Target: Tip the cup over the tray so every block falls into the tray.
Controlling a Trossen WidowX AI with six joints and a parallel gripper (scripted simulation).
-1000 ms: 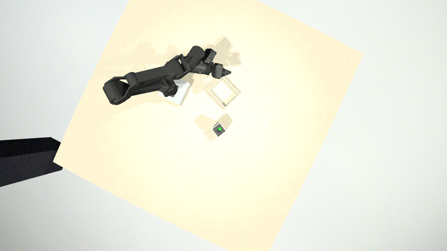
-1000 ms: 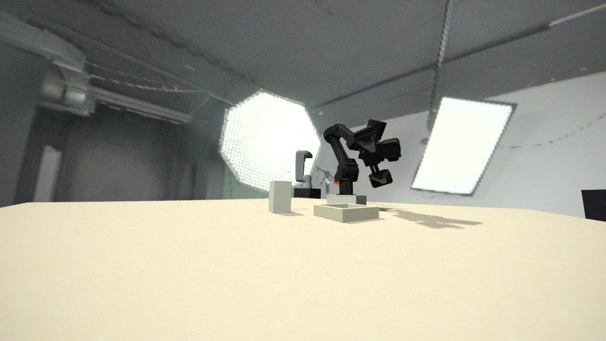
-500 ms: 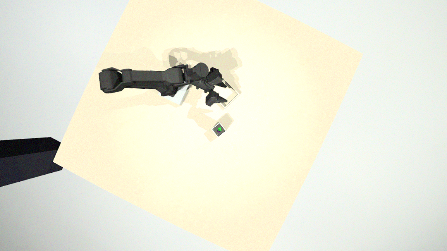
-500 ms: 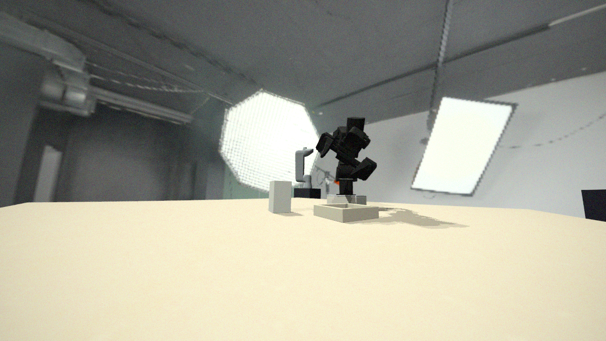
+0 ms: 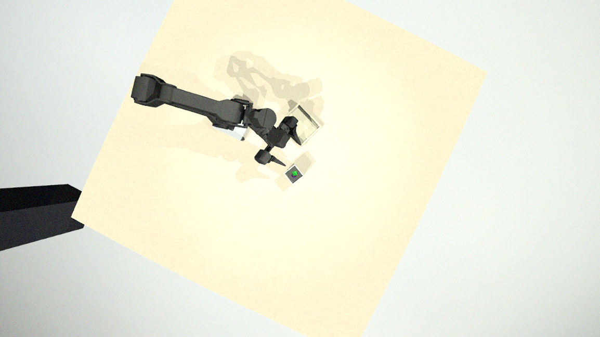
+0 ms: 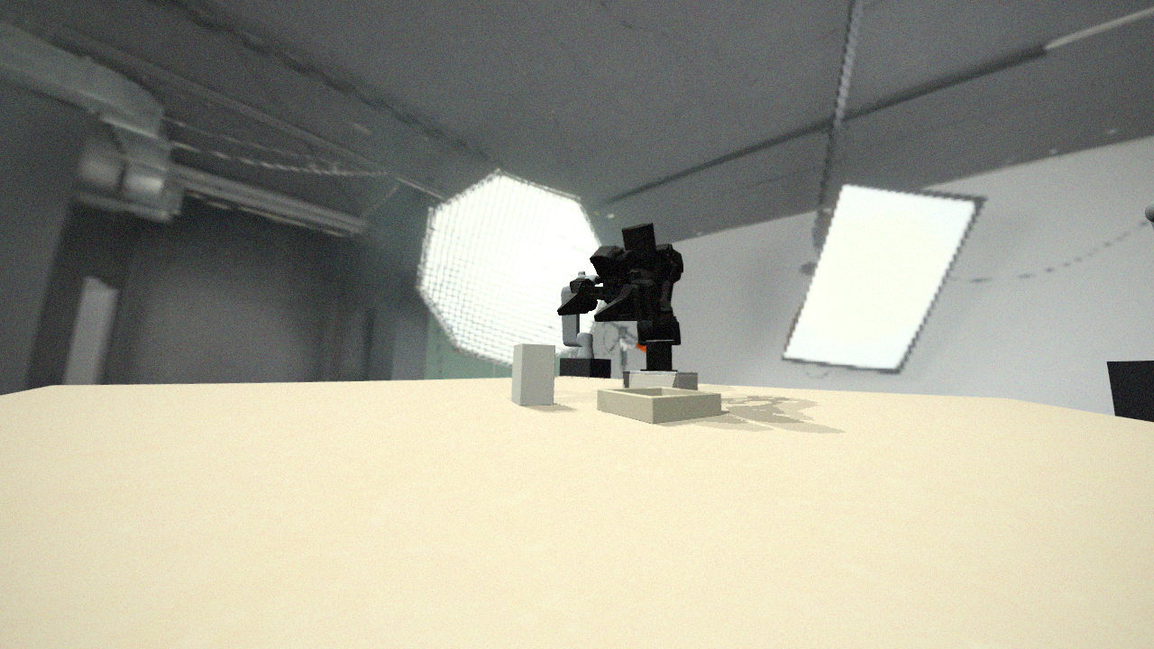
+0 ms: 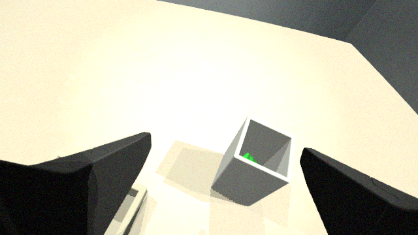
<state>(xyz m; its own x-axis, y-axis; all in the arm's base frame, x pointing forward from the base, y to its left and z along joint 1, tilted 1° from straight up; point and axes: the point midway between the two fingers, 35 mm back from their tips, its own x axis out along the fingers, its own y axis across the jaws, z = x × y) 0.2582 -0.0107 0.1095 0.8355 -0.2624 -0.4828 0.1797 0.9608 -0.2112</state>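
A grey square cup (image 5: 289,173) (image 6: 533,375) (image 7: 249,179) stands upright on the table. A green block (image 5: 294,172) (image 7: 249,157) shows inside it, with a small purple bit beside it in the overhead view; the rest of its contents is unclear. The shallow beige tray (image 5: 309,134) (image 6: 685,408) (image 7: 130,203) sits beside the cup, partly hidden by a finger in the overhead and wrist views. My gripper (image 5: 292,154) (image 6: 577,315) (image 7: 225,147) is open and empty, above the height of the cup. In the wrist view the cup appears between the fingertips, nearer the right one.
The arm (image 5: 189,101) reaches in from the table's left side in the overhead view. A pale base plate (image 5: 235,132) (image 6: 661,379) lies under it, behind the tray in the exterior view. Shadows surround the cup. A dark beam (image 5: 19,220) is beyond the table edge.
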